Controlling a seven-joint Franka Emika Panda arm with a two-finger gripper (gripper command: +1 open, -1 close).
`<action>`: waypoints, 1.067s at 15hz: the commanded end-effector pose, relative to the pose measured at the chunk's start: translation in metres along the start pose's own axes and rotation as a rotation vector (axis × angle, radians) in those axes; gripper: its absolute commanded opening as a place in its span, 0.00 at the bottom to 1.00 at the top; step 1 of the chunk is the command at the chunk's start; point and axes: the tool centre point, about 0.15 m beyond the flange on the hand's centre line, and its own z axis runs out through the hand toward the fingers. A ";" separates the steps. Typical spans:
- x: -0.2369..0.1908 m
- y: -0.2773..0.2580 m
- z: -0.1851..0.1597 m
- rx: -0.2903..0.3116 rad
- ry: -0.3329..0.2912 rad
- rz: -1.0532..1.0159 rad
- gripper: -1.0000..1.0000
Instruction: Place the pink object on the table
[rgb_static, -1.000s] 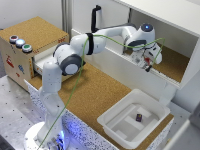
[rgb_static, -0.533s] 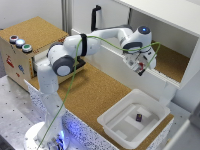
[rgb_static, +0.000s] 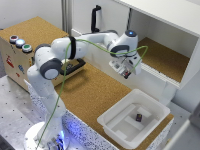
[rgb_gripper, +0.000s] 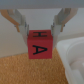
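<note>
The pink object (rgb_gripper: 40, 45) is a small pinkish-red block with dark letters on its faces. My gripper (rgb_gripper: 40, 34) is shut on it, one finger on each side. In the exterior view the gripper (rgb_static: 125, 71) holds the block (rgb_static: 127, 75) in the air above the table (rgb_static: 92, 95), whose top is cork-brown. It hangs just outside the white cabinet's lower front edge, beyond the far corner of the white bin. The block is not touching the table.
A white bin (rgb_static: 150, 107) stands on the table's end at the exterior view's right, with a small dark cube (rgb_static: 139, 117) inside; its rim shows in the wrist view (rgb_gripper: 72, 57). The cork-floored cabinet shelf (rgb_static: 162, 57) lies behind. A wooden box with buttons (rgb_static: 15, 55) stands at the left.
The gripper has moved out of the cabinet shelf, toward the exterior view's left and downward, carrying the pink block with it over the table.
</note>
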 end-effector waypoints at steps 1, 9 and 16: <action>-0.064 -0.049 0.088 -0.213 0.208 -0.068 0.00; -0.059 -0.079 0.168 -0.173 0.092 -0.257 0.00; -0.044 -0.083 0.164 -0.128 0.066 -0.340 0.00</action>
